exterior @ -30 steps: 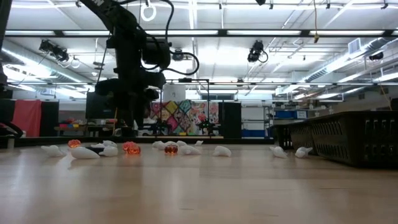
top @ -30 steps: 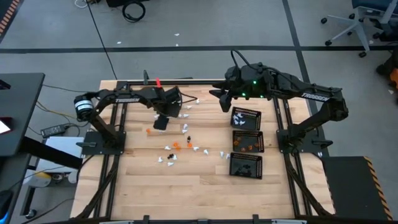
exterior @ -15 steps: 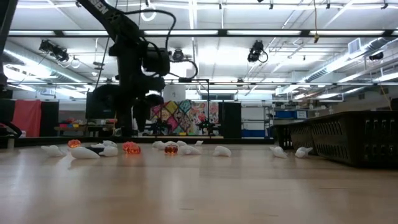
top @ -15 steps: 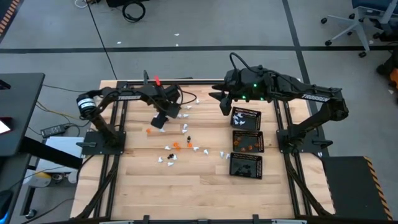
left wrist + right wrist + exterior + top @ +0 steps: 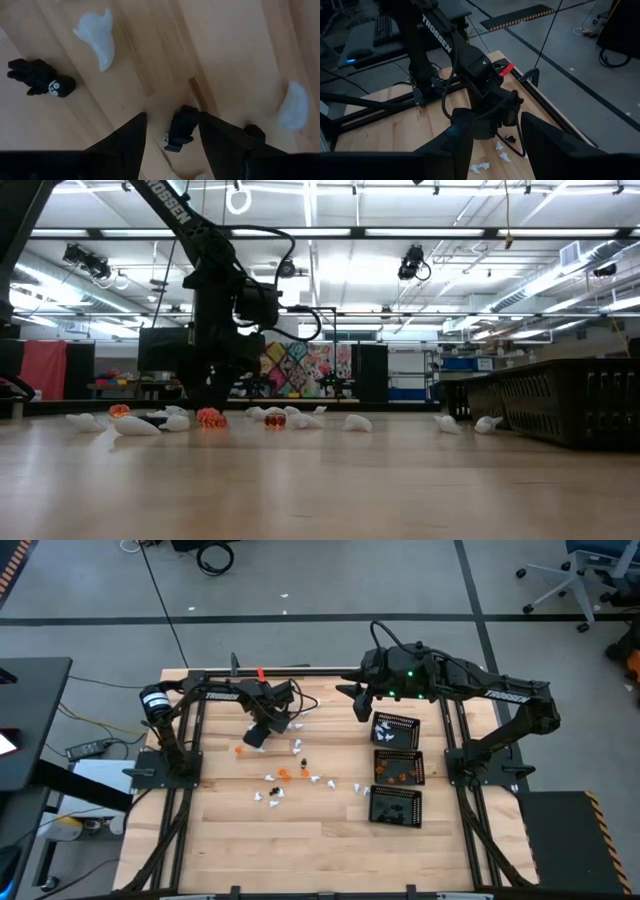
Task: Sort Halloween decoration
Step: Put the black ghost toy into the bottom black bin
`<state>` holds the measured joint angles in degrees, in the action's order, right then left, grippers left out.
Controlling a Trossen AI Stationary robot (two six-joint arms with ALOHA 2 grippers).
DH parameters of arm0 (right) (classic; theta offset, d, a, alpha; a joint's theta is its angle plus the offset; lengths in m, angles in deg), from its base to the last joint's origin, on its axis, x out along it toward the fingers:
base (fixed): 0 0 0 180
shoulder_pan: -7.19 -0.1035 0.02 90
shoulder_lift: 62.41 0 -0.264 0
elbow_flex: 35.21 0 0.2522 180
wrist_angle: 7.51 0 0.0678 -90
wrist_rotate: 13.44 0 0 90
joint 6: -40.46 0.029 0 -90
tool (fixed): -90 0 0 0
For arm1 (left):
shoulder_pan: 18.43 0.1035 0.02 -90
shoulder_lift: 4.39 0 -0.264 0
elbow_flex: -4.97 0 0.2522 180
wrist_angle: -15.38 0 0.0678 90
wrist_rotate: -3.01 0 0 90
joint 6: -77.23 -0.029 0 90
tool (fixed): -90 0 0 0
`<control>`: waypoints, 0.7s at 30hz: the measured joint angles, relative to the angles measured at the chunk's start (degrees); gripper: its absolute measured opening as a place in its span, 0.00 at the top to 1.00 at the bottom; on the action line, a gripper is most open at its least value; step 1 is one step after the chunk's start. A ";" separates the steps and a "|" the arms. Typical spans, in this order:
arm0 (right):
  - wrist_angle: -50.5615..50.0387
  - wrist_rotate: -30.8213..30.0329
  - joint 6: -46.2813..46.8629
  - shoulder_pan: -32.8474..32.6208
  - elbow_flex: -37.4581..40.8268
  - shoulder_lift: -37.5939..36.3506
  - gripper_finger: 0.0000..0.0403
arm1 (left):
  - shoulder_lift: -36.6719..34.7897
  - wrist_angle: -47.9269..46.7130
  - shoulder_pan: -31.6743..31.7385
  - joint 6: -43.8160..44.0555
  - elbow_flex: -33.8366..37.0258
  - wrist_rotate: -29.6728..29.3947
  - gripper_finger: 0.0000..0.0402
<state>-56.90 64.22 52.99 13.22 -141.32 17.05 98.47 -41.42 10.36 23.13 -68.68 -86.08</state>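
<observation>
Left end effector [image 5: 171, 131]: low over the far-left part of the worktop [image 5: 300, 840]; its two dark fingers [image 5: 127, 137] stand apart on either side of a small black trinket [image 5: 181, 131]; they have not closed on it, and it lies on the wood
Around it: a white ghost [image 5: 98, 37] and a black spider-like piece [image 5: 40, 80] lie apart on the wood; another white piece [image 5: 294, 106] lies at the other side
Right end effector [image 5: 360, 705]: held above the far middle of the worktop, just beyond the trays; fingers parted, nothing between them
Decorations [image 5: 290, 775]: white, orange and black bits scattered over the worktop's middle; an orange one [image 5: 210, 417] sits below the left arm in the low view
Trays [image 5: 397, 765]: three black mesh trays in a row on the right; the far one holds white pieces, the middle orange, the near black
</observation>
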 joint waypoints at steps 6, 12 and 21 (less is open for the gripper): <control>0.00 0.00 -0.64 0.49 0.00 0.00 0.58 | 0.14 0.25 -0.14 -1.42 0.06 -1.18 0.69; 0.04 0.02 -0.72 0.95 0.00 0.00 0.58 | 0.16 -0.14 -0.13 0.11 0.06 -1.28 0.92; 0.02 0.04 -0.72 1.28 0.00 0.00 0.58 | -1.50 -1.86 -2.19 2.38 0.30 -1.51 0.97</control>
<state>-56.88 64.26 52.27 14.50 -141.32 17.05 96.97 -43.28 8.18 25.51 -68.38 -87.59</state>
